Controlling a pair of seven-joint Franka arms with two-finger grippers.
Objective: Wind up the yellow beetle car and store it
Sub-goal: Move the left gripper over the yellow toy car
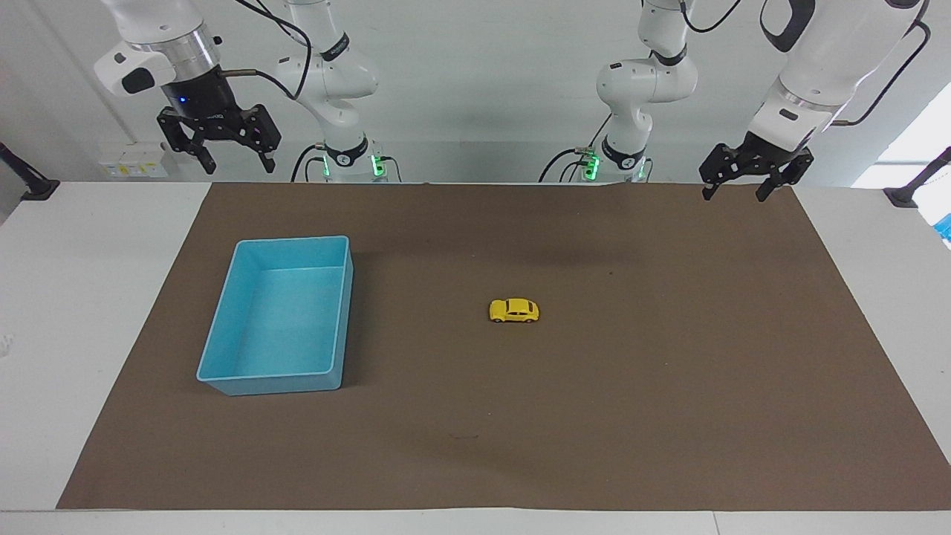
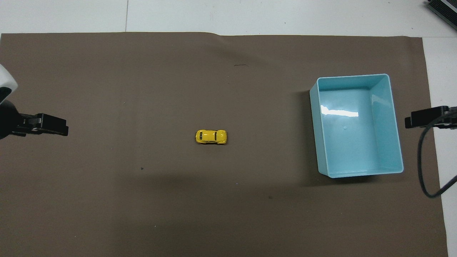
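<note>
The yellow beetle car [image 1: 513,310] [image 2: 211,137] stands on its wheels near the middle of the brown mat, with nothing touching it. An empty light-blue bin [image 1: 279,316] [image 2: 357,125] sits on the mat toward the right arm's end. My left gripper [image 1: 734,189] hangs open in the air over the middle of the mat's edge at the left arm's end; only part of it [image 2: 44,125] shows in the overhead view. My right gripper [image 1: 234,162] waits open, high above the table's edge near its base, empty.
The brown mat [image 1: 669,386] covers most of the white table [image 1: 67,297]. A black cable [image 2: 423,167] loops down beside the bin at the right arm's end. A small dark mark [image 2: 241,65] lies on the mat farther from the robots than the car.
</note>
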